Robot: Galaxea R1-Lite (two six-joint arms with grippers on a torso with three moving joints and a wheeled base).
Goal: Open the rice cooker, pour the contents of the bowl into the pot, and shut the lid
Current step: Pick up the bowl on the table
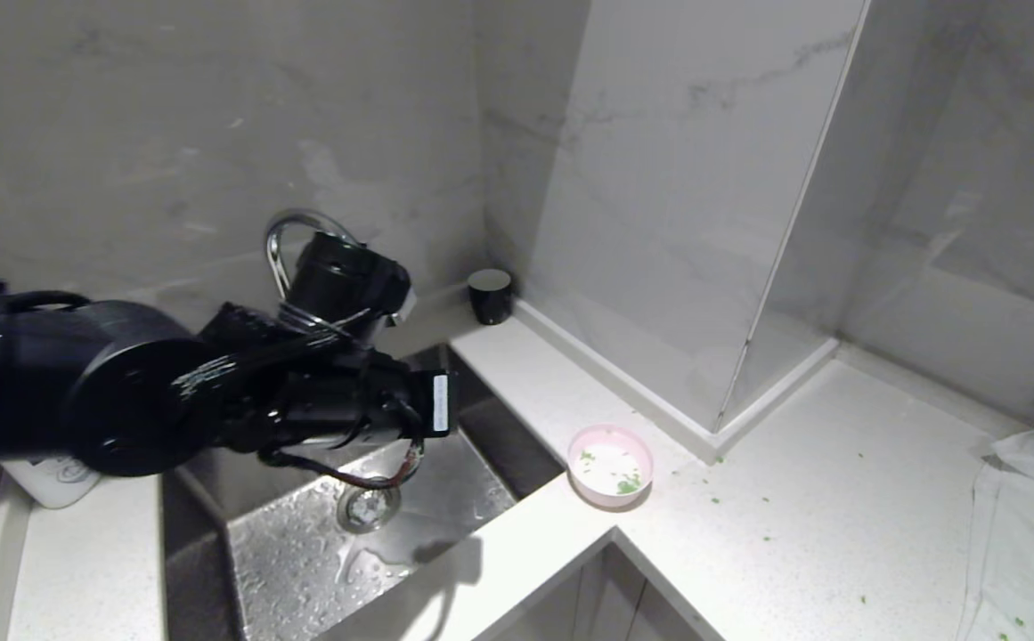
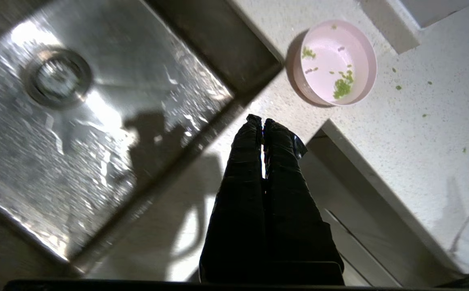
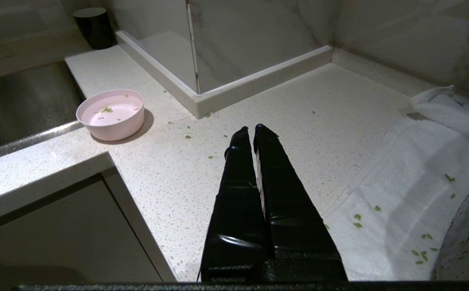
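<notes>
One pink bowl (image 1: 610, 466) sits on the white counter (image 1: 819, 499) right at the sink-side edge, near the inner corner of the countertop cutout, with only a few green bits (image 1: 628, 485) left inside and more scattered over the counter. Rice cooker, pot and lid are in no view. Left gripper (image 2: 262, 121), fingers pressed together and empty, hangs over the sink's (image 1: 303, 552) front rim; the bowl lies ahead and to its right, near, round so no long axis. Right gripper (image 3: 250, 131), also closed on nothing, hovers over open counter between the bowl and a white towel (image 3: 412, 173). Left looks nearer. No readable writing or brand anywhere.
</notes>
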